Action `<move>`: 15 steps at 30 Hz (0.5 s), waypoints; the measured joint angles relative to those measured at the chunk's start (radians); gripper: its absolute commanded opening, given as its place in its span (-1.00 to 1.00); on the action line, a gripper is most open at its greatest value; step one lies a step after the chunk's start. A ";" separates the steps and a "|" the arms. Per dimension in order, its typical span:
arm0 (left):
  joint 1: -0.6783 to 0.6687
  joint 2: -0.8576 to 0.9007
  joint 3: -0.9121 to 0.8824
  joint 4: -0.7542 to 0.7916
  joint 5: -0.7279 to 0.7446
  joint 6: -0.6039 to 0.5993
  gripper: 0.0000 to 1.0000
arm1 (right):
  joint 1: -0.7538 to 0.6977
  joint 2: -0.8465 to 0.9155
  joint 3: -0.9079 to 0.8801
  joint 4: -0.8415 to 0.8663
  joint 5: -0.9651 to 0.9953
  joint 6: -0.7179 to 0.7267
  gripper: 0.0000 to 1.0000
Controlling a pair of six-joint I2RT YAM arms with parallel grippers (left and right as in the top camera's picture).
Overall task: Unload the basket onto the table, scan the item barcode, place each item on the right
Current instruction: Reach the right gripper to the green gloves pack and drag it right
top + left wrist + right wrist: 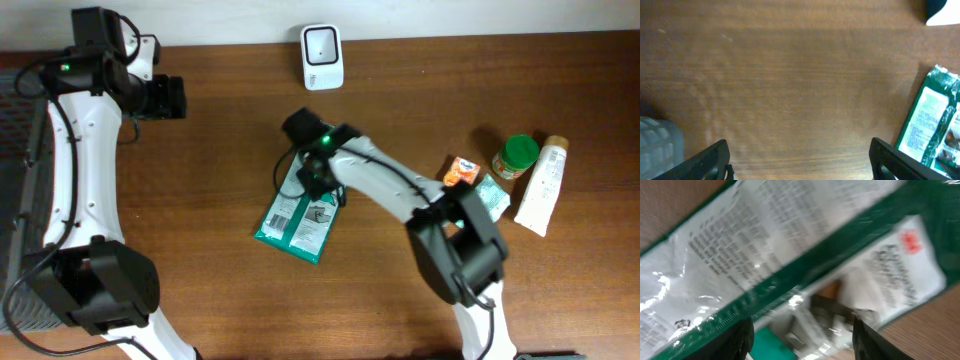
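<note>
A green packet [297, 218] is seen lying flat on the table [200, 200] near the middle, its long side tilted a little from the table edge. A white label with fine print is shown on its upper face. A barcode can be made out in the overhead view.

The right gripper [318, 184] is held directly over the top end of the packet. In the right wrist view the packet [805, 245] fills almost the whole picture, and the gripper [802, 332] is seen with its fingers [737, 340] set apart on either side of the frame. Whether the pads touch the wrapper cannot be told.

The left gripper [170, 97] is held well apart from the packet, over bare wood at the far left. In its own view the gripper [799, 150] is shown with the jaws wide apart and nothing between them. The packet [935, 125] is seen at the right edge.

A white scanner [322, 57] is stood at the far edge of the table, beyond the packet. To the right an orange box [460, 170], a green-lidded jar [516, 157], a white tube [540, 186] and a small sachet [493, 196] are grouped close together.
</note>
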 measured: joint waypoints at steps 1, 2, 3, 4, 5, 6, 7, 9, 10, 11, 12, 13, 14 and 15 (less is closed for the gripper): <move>-0.004 0.000 -0.014 0.001 0.009 0.000 0.55 | -0.029 -0.040 0.000 -0.010 -0.041 0.029 0.25; -0.011 0.001 -0.025 0.000 0.022 0.001 0.46 | -0.050 -0.072 0.000 -0.018 -0.074 0.053 0.24; -0.018 0.001 -0.032 0.002 0.031 0.001 0.36 | -0.077 -0.111 0.000 -0.040 -0.107 0.080 0.22; -0.027 0.001 -0.040 0.004 0.042 0.009 0.22 | -0.107 -0.152 0.000 -0.067 -0.134 0.106 0.15; -0.039 0.001 -0.049 0.003 0.053 0.016 0.08 | -0.133 -0.181 0.000 -0.089 -0.156 0.126 0.09; -0.052 0.004 -0.056 0.003 0.061 0.021 -0.04 | -0.171 -0.216 0.002 -0.113 -0.175 0.145 0.02; -0.066 0.008 -0.061 0.003 0.068 0.028 -0.16 | -0.206 -0.239 0.003 -0.144 -0.196 0.164 -0.08; -0.100 0.035 -0.062 0.005 0.079 0.046 -0.51 | -0.283 -0.255 0.004 -0.196 -0.223 0.185 -0.32; -0.115 0.050 -0.063 0.005 0.083 0.047 -0.60 | -0.294 -0.253 0.002 -0.203 -0.225 0.188 -0.42; -0.134 0.075 -0.063 0.007 0.087 0.056 -0.62 | -0.320 -0.240 -0.010 -0.212 -0.233 0.199 -0.56; -0.147 0.093 -0.066 0.008 0.089 0.057 -0.67 | -0.322 -0.234 -0.022 -0.208 -0.239 0.214 -0.61; -0.159 0.113 -0.066 0.009 0.090 0.065 -0.68 | -0.320 -0.227 -0.038 -0.206 -0.244 0.226 -0.62; -0.168 0.126 -0.068 0.013 0.090 0.066 -0.72 | -0.317 -0.220 -0.050 -0.204 -0.245 0.231 -0.67; -0.181 0.145 -0.069 0.020 0.092 0.072 -0.74 | -0.311 -0.209 -0.066 -0.198 -0.244 0.251 -0.72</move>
